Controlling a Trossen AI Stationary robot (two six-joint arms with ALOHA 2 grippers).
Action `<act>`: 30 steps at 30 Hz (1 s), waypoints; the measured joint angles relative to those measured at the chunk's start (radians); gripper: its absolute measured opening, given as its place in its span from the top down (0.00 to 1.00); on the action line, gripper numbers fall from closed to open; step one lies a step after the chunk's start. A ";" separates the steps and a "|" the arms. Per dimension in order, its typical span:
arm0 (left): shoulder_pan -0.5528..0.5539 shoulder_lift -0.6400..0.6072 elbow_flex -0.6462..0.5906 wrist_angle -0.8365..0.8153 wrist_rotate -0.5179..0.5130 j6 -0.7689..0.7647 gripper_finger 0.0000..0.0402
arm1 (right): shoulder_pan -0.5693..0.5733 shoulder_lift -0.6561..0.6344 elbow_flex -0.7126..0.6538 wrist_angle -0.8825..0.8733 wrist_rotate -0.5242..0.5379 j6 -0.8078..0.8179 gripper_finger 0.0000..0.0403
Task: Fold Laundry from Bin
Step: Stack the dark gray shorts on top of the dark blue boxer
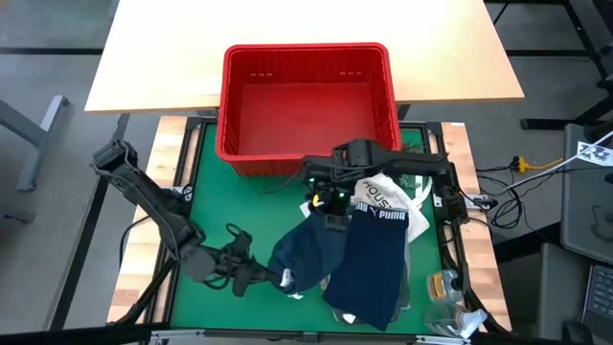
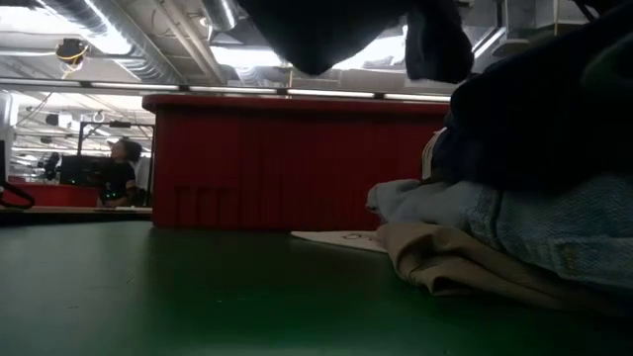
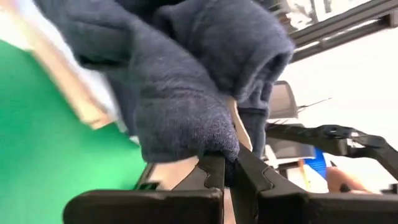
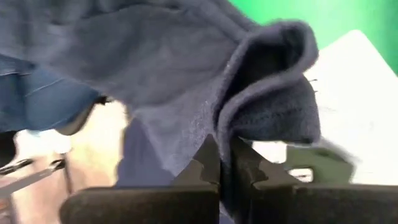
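Both claws are clamped tight on the navy shorts (image 1: 369, 254): left claw (image 3: 227, 163) and right claw (image 4: 225, 155) each pinch an edge, probably to spread them flat, beside the empty bin (image 1: 308, 144).

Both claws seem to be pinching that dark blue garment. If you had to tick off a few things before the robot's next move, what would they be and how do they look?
1. Left claw shut on the navy garment: ok.
2. Right claw shut on the same garment: ok, fabric shows between its fingers in its wrist view.
3. Red bin emptied: ok, only bare floor shows inside.
4. Garment spread flat: not ok, it hangs bunched.
5. Green mat free beneath: not ok, white bag and other clothes lie there.
6. Garment lifted fully off the pile: cannot tell.
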 joint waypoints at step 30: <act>0.104 0.476 0.438 0.233 -0.001 0.261 1.00 | 0.188 -0.400 -0.322 0.000 0.139 0.164 0.99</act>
